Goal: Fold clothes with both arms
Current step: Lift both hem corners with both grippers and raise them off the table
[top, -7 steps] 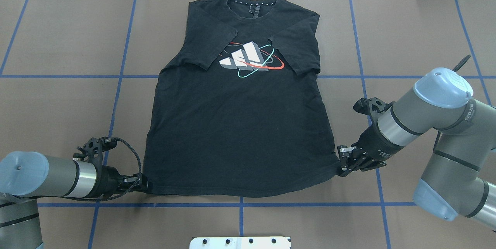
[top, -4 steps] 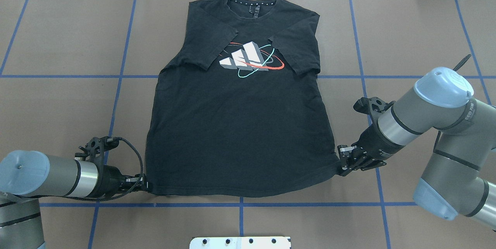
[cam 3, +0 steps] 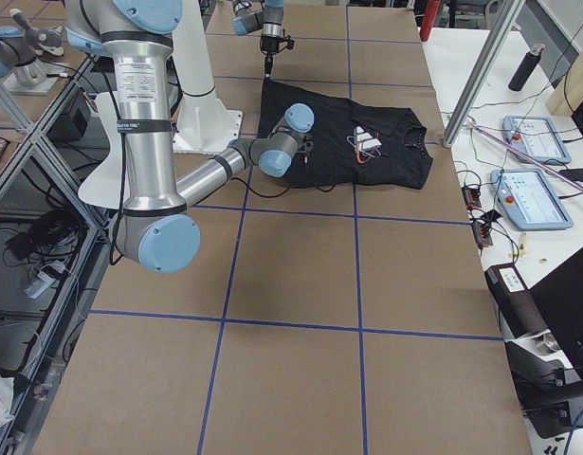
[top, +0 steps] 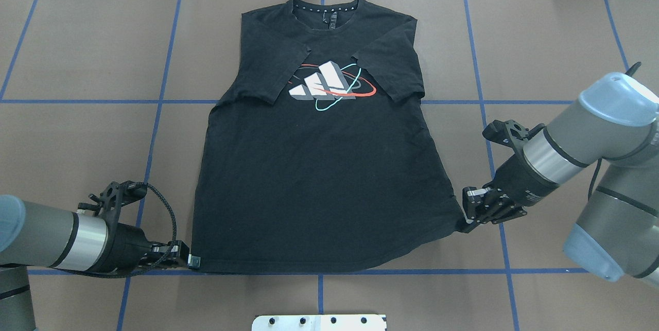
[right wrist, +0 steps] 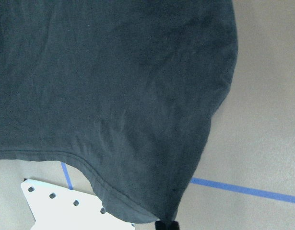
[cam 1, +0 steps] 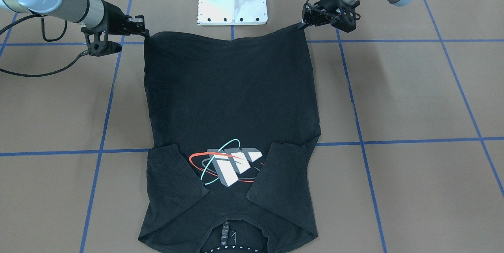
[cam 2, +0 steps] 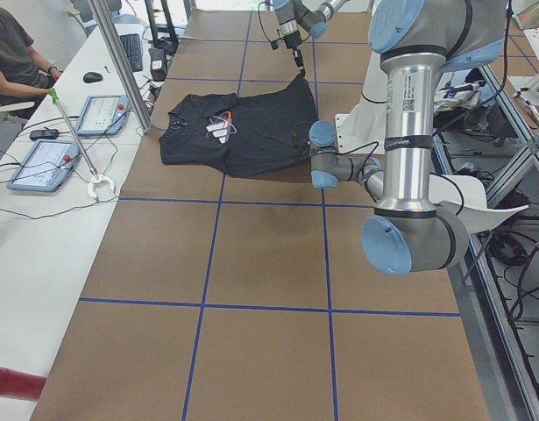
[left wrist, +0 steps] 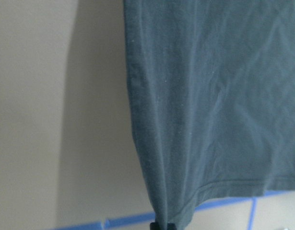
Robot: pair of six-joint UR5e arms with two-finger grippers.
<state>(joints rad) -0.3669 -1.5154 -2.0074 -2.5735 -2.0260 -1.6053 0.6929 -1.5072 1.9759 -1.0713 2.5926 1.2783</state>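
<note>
Left fingers (top: 193,260) pinched shut on near-left hem corner of black T-shirt (top: 319,176), right fingers (top: 466,226) pinching near-right corner, 2 sleeves folded inward, brown table (top: 77,53) beneath.

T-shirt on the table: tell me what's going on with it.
A black T-shirt lies on the table with its logo facing up and both sleeves already folded in over the chest. The left gripper is shut on one bottom corner and the right gripper on the other, the cloth bunching toward each grip. The bottom half is not yet folded up toward the collar.
</note>
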